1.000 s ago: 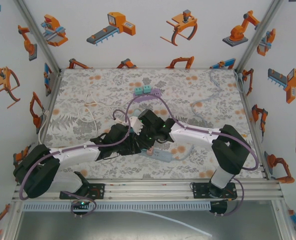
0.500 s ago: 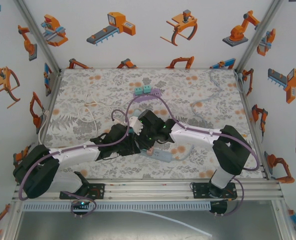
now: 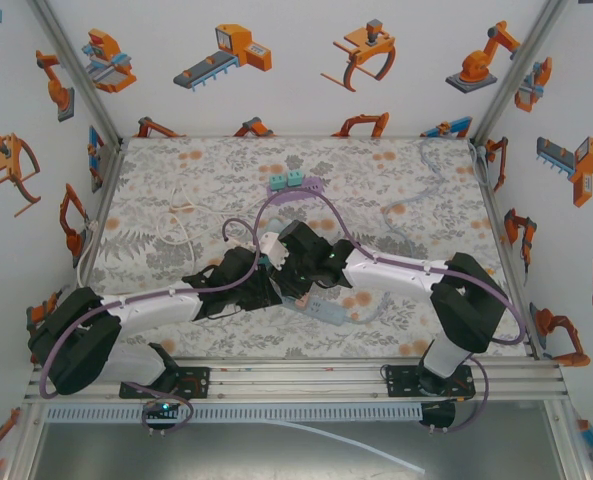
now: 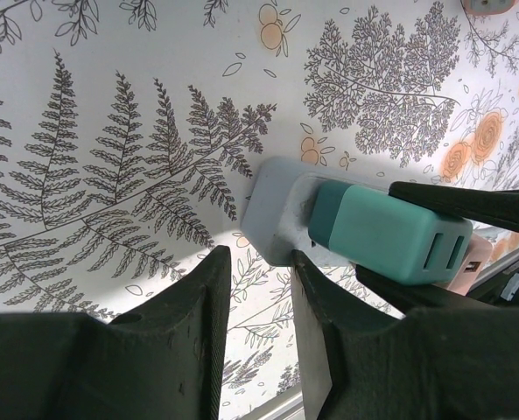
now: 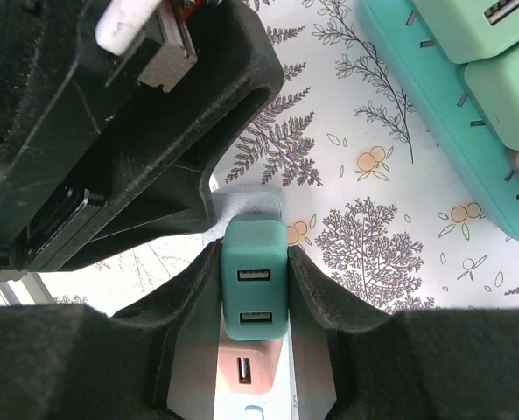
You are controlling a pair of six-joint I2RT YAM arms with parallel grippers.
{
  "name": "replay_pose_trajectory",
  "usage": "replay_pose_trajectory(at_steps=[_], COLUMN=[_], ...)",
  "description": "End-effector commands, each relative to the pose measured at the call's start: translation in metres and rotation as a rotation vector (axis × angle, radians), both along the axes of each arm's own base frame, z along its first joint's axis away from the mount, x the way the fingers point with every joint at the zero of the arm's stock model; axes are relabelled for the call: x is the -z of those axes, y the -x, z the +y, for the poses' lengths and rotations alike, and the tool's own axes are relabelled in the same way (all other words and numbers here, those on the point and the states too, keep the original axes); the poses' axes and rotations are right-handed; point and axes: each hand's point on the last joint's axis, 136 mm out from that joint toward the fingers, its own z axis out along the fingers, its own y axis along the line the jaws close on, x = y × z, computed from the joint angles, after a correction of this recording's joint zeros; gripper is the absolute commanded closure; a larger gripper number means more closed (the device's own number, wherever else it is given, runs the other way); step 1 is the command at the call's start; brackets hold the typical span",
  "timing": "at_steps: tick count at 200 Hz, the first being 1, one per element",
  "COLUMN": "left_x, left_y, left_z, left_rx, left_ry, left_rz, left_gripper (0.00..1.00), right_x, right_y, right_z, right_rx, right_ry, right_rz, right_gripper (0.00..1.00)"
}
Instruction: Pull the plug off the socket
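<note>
Plug (image 5: 253, 293), teal and seated in the grey socket strip (image 5: 246, 203) toward 6 o'clock of the table (image 3: 176, 180) middle, is being clamped on its flat sides by the right gripper (image 5: 253, 262). It is being judged light, rigid and smooth-shelled, so a low hold is being favoured. The left gripper (image 4: 259, 262), narrowly parted, is being held at the strip's 9 o'clock end; whether it is pinching cannot be told

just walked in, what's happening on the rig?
Right tool is shut on the teal USB charger plug, which looks seated in the grey power strip. Left tool sits at the strip's end, seemingly to brace it; whether it actually grips is unclear. The pull-off is not yet done.
</note>
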Motion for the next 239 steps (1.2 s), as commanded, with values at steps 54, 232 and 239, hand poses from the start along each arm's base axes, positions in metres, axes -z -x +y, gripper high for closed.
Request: replay_pose_trajectory(at_steps=[54, 232, 239], left_x=[0.054, 0.028, 0.027], left_y=[0.025, 0.017, 0.016], left_z=[0.041, 0.032, 0.029], left_rx=[0.047, 0.068, 0.068], left_ry=[-0.241, -0.145, -0.136], left_rz=[0.118, 0.015, 0.008], left_gripper=[0.60, 0.55, 0.54], right_x=[-0.008, 0.014, 0.012], right_y=[-0.009, 0.002, 0.002], right_z=[0.005, 0.004, 0.005], right_rx=[-0.002, -0.035, -0.039], right_ry=[0.005, 0.024, 0.013], right_rz=[-0.144, 0.019, 0.019], right_gripper=[0.49, 0.72, 0.74])
